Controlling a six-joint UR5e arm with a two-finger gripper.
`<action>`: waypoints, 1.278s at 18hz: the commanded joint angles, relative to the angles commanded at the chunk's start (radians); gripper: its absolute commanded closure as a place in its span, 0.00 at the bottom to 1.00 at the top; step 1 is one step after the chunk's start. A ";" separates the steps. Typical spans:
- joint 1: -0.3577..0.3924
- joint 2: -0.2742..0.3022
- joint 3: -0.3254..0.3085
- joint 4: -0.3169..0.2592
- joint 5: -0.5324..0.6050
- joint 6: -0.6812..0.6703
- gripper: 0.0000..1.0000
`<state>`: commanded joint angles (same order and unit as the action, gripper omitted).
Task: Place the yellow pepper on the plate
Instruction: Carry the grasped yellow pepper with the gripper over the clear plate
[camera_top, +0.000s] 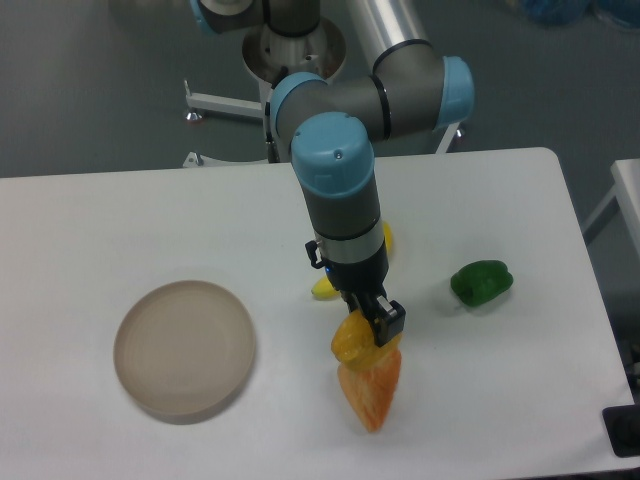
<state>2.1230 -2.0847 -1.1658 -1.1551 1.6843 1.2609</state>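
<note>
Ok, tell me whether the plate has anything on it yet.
Empty. The plate shows only its bare beige surface; the yellow pepper is over to its right in the gripper, above the orange wedge.

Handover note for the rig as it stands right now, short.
End effector: holding the yellow pepper above the table.
Yellow pepper: near table centre, lifted above the orange wedge piece.
Plate: on the left, nothing on it.
Also there: green pepper to the right, a yellow item partly behind the arm.
Done: approach, grasp, lift. Left: carry left, set down on plate.
</note>
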 joint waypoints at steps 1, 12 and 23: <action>0.000 0.000 0.000 0.000 0.003 0.000 0.60; -0.025 0.011 0.000 -0.003 -0.005 -0.064 0.60; -0.199 0.048 -0.028 -0.003 -0.008 -0.581 0.60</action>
<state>1.9239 -2.0372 -1.1933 -1.1582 1.6766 0.6803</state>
